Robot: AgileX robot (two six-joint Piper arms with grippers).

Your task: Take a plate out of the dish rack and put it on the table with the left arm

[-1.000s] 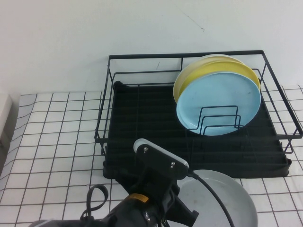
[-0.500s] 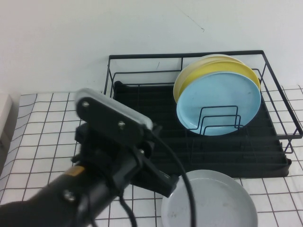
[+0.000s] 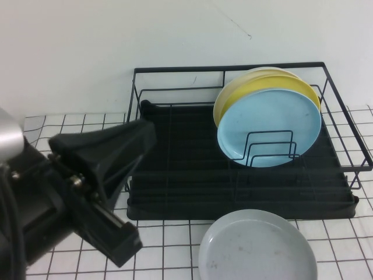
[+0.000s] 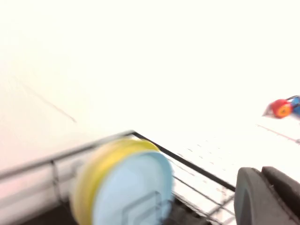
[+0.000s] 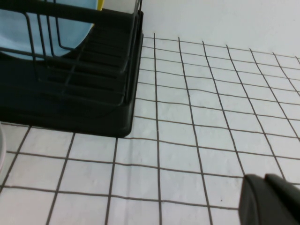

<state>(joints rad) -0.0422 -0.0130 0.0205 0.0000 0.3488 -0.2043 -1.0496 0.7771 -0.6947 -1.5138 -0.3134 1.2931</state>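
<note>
The round pale grey plate point(image 3: 257, 247) lay flat on the white black-gridded table point(image 3: 70, 140), just in front of the black wire dish rack point(image 3: 245, 140) and touched by neither arm. The bulky matte black left gripper point(image 3: 99, 186) hung raised off to the plate's left, beside the rack's left end — its fingers were closed. Beyond it in the rack leaned a light blue plate point(image 3: 269, 128) with a yellow plate point(image 3: 256, 87) behind. The right gripper point(image 5: 271, 200) showed only as a dark corner above bare table, right of the rack — likewise closed
</note>
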